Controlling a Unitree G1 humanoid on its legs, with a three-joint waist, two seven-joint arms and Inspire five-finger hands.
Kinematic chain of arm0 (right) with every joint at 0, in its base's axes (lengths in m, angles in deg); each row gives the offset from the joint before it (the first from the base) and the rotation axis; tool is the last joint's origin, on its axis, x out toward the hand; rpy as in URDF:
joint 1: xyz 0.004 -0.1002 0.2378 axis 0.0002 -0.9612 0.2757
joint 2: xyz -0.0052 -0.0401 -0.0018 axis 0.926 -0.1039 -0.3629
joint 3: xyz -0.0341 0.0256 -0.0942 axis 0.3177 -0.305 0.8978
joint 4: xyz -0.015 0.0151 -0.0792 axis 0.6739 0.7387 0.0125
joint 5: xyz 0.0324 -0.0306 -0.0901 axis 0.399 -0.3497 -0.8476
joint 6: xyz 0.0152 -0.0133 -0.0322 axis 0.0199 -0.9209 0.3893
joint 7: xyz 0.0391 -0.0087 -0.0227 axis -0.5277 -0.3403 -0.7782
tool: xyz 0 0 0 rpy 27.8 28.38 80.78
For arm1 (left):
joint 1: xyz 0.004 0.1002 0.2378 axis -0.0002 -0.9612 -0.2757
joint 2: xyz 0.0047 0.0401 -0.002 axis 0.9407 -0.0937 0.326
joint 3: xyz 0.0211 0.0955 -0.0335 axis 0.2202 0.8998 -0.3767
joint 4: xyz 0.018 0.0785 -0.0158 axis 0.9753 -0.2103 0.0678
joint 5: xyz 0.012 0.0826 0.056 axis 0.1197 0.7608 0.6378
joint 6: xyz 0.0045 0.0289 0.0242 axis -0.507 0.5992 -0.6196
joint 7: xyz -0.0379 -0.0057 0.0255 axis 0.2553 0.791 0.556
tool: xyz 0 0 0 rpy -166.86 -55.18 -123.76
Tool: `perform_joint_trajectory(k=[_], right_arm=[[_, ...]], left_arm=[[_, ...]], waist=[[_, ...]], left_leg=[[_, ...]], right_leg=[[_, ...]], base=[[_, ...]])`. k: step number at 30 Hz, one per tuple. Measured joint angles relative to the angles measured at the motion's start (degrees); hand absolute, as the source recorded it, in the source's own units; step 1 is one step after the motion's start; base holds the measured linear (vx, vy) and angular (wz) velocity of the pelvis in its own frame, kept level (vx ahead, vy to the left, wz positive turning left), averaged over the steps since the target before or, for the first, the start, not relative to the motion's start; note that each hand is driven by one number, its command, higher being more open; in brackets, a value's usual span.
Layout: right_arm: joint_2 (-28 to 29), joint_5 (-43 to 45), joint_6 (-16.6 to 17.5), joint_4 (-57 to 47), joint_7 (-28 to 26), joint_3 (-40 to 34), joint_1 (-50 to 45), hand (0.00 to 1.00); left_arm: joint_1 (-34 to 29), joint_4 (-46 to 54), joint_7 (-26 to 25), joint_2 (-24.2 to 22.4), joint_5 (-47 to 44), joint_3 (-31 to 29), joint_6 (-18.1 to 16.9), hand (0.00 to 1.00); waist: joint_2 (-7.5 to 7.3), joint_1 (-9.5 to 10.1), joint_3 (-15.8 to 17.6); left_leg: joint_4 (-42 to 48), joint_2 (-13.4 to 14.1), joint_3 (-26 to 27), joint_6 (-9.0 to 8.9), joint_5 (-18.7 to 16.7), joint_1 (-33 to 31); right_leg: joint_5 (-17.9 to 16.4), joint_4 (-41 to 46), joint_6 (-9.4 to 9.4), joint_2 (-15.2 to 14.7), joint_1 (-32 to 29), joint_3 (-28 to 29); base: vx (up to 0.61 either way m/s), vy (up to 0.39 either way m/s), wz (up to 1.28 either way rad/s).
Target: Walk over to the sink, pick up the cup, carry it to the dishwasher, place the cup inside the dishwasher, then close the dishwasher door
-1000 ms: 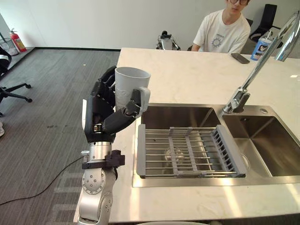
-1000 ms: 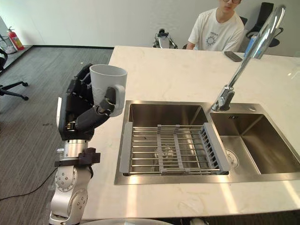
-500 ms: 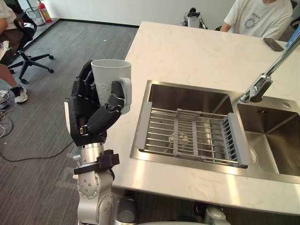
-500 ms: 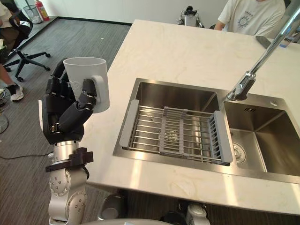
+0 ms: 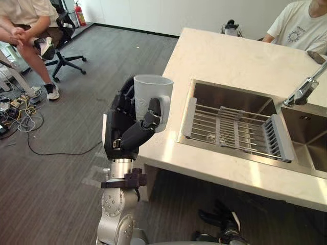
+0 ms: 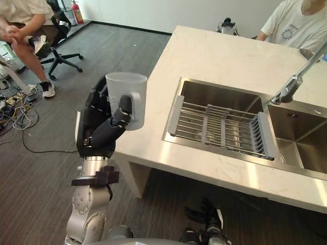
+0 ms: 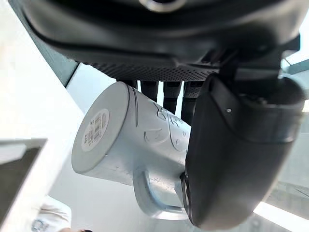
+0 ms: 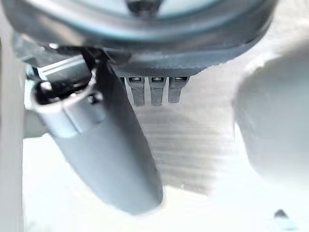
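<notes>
A pale grey cup (image 5: 152, 99) with a handle stands upright in my left hand (image 5: 125, 130), held in the air just off the counter's near left corner. The fingers wrap its far side and the thumb presses by the handle. In the left wrist view the cup (image 7: 125, 140) shows its base and handle, with the thumb (image 7: 231, 159) curled against it. My right hand (image 8: 120, 154) hangs over the floor, its fingers relaxed and holding nothing.
The white counter (image 5: 225, 61) holds a steel sink (image 5: 225, 102) with a grey drying rack (image 5: 240, 130) and a faucet (image 5: 305, 91). One person sits behind the counter (image 5: 299, 25), another on a chair (image 5: 30, 25) at far left. Cables (image 5: 20, 122) lie on the grey floor.
The whole view has swung left and back from the sink, so the counter now lies further right. The cup stays upright in my left hand.
</notes>
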Motion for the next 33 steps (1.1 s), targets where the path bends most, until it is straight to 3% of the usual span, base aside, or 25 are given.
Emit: perform_joint_trajectory(k=[3, 7, 10, 11, 13, 15, 20, 21, 23, 24, 25, 27, 29, 30, 31, 32, 33], right_arm=[[-0.01, -0.1, 0.04, 1.35, 0.01, 0.02, 1.09, 0.9], [-0.14, -0.27, 0.04, 1.33, 0.04, 0.17, 1.35, 0.9], [-0.55, -1.22, 0.03, 0.71, 0.2, 0.21, 1.04, 0.9], [-0.6, -1.25, 0.0, -0.67, 0.43, 0.22, 0.24, 0.9], [-0.54, -1.26, 0.0, -3.4, 0.89, 0.64, -1.28, 0.9], [-0.25, -1.27, 0.01, -5.1, 0.99, 2.11, -2.48, 0.9], [0.82, -1.44, 0.02, -5.75, 1.28, 3.0, -0.57, 0.9], [0.73, -1.43, 0.03, -5.78, 1.76, 3.48, 0.02, 0.9], [0.7, -1.42, 0.22, -5.98, 2.45, 3.33, 1.0, 0.9], [1.05, -1.44, 0.25, -6.14, 3.0, 2.84, 1.81, 0.9], [0.56, -1.45, 0.31, -6.46, 3.61, 2.77, 2.45, 0.9], [-0.16, -1.45, 0.29, -6.57, 4.62, 2.17, 1.83, 0.9], [-1.13, -1.48, 0.29, -6.57, 5.2, 2.1, 1.67, 0.9], [-1.66, -1.55, 0.31, -6.55, 5.32, 1.87, 1.49, 0.9], [-1.96, -1.61, 0.31, -6.42, 5.39, 1.67, 1.52, 0.9], [-2.11, -1.82, 0.31, -4.78, 5.44, 1.31, 2.6, 0.9], [-1.12, -1.94, 0.19, -1.36, 5.37, 1.61, 4.56, 0.9]], left_arm=[[-0.03, -0.67, 0.02, 1.93, 0.0, 0.0, 0.13, 0.3], [-0.05, -0.62, 0.24, 2.08, 0.0, 0.17, 0.13, 0.3], [-0.31, -0.08, 0.8, 1.57, 0.0, 0.34, 0.13, 0.3], [-0.32, 0.23, 1.27, 1.27, 0.0, 0.72, 0.13, 0.3], [-0.33, 0.57, 1.45, 1.09, 0.0, 0.92, 0.13, 0.3], [-0.41, 0.74, 1.35, 0.98, 0.0, 0.24, 0.07, 0.3], [-1.39, 2.68, 0.95, 0.82, -0.03, -0.9, -0.01, 0.3], [-1.57, 2.68, 0.61, 0.68, -0.05, -0.52, 0.0, 0.3], [-1.43, 2.71, -0.04, 0.42, -0.1, -0.05, 0.0, 0.3], [-1.23, 3.04, -0.26, -0.06, -0.39, -0.15, -0.05, 0.3], [-1.14, 3.13, -0.5, -0.78, -0.7, -0.15, -0.08, 0.3], [-1.08, 3.11, -0.88, -1.36, -1.14, 0.94, -0.14, 0.3], [-0.62, 3.12, -0.86, -1.47, -1.15, 2.13, -1.05, 0.3], [0.23, 3.03, -0.77, -1.5, -1.17, 3.11, -1.21, 0.3], [1.01, 2.83, -0.74, -1.64, -1.21, 3.65, -1.29, 0.3], [2.79, 2.21, -0.52, -1.19, -1.22, 4.19, -1.6, 0.3], [4.15, 0.77, -0.34, 0.27, -1.25, 3.89, -2.49, 0.3]], waist=[[-0.25, 0.06, -0.14], [-0.28, 0.09, -0.17], [0.06, -0.18, 0.05], [0.29, -0.13, 0.19], [0.4, -0.37, 0.27], [-0.08, 0.02, -0.03], [-0.41, 2.6, -0.26], [-0.22, 3.21, -0.16], [0.2, 2.74, 0.12], [-0.03, 2.87, 0.42], [0.53, 2.83, 1.05], [0.57, 2.5, 1.02], [1.13, 1.38, 0.54], [2.31, 0.68, -0.51], [2.9, 0.07, -0.94], [3.61, -1.19, -1.8], [1.41, -1.38, -1.01]], left_leg=[[-0.46, -1.19, 0.4, 0.9, 0.4, -0.48], [-0.81, -1.14, 0.93, 0.76, 0.48, 0.2], [-1.08, -0.76, -0.34, 0.62, 0.51, 0.67], [-1.26, -0.76, -1.27, 0.69, 0.75, 0.7], [-1.47, -1.43, -3.82, 0.92, 1.44, 0.5], [-0.82, -2.89, -7.97, 0.98, 1.79, -0.72], [-0.6, -4.66, -17.0, -2.24, 5.37, -6.48], [-1.7, -4.6, -19.01, -3.14, 8.37, -8.1], [-4.85, -4.2, -16.35, -2.25, 13.34, -9.89], [-8.47, -1.8, -8.87, 0.05, 13.92, -9.48], [-0.63, 2.23, -0.28, 2.06, 9.64, -11.85], [10.8, 6.77, 8.35, 3.42, 5.12, -11.56], [17.53, 9.32, 13.32, 4.38, 2.45, -8.68], [17.81, 11.04, 16.29, 4.45, 2.71, -6.28], [15.3, 10.89, 16.52, 2.6, 1.07, -5.83], [8.1, 7.74, 16.14, 2.0, -1.43, -4.96], [3.87, 4.19, 15.33, 3.11, 0.87, -4.59]], right_leg=[[2.12, -2.41, -0.58, -0.58, 0.3, 0.46], [2.43, -2.42, -0.27, -0.35, 0.66, 0.69], [2.42, 0.48, -0.27, -0.06, 0.38, 1.16], [2.27, 3.49, -0.42, 0.27, -0.67, 4.06], [1.05, 8.26, -1.32, 0.91, -2.11, 10.63], [-2.72, 11.35, -1.46, 0.99, -1.9, 15.68], [-8.18, 8.46, -0.45, 0.96, -0.04, 9.66], [-8.82, 8.48, -0.44, 1.43, 0.08, 6.82], [-9.01, 8.15, -0.87, 1.34, 0.77, 2.61], [-8.95, 7.32, -1.32, 0.74, 0.78, 0.1], [-8.74, 7.4, -1.65, 0.69, 1.46, -3.02], [-8.73, 7.1, -1.65, -0.65, 3.84, -7.49], [-8.63, 6.81, -1.47, -2.05, 5.83, -11.15], [-8.35, 6.84, -0.97, -2.27, 6.2, -13.48], [-8.18, 6.8, -0.56, -2.32, 6.21, -14.84], [-7.68, 5.76, -0.38, -2.33, 6.15, -16.71], [-7.27, 3.88, -1.22, -3.0, 5.76, -15.71]], base=[[-0.04, 0.133, 0.05], [-0.02, 0.018, -0.05], [-0.04, -0.024, 0.14], [-0.05, 0.016, 0.46], [-0.05, -0.006, 0.71], [-0.02, -0.114, 0.97], [-0.05, -0.202, 1.07], [-0.12, -0.216, 1.42], [-0.16, -0.166, 1.47], [-0.23, -0.158, 1.39], [-0.19, -0.127, 1.29], [-0.13, -0.058, 1.12], [-0.14, 0.077, 1.14], [-0.06, 0.167, 1.17], [-0.05, 0.238, 1.37], [-0.08, 0.284, 1.28], [-0.1, 0.269, 1.12]])
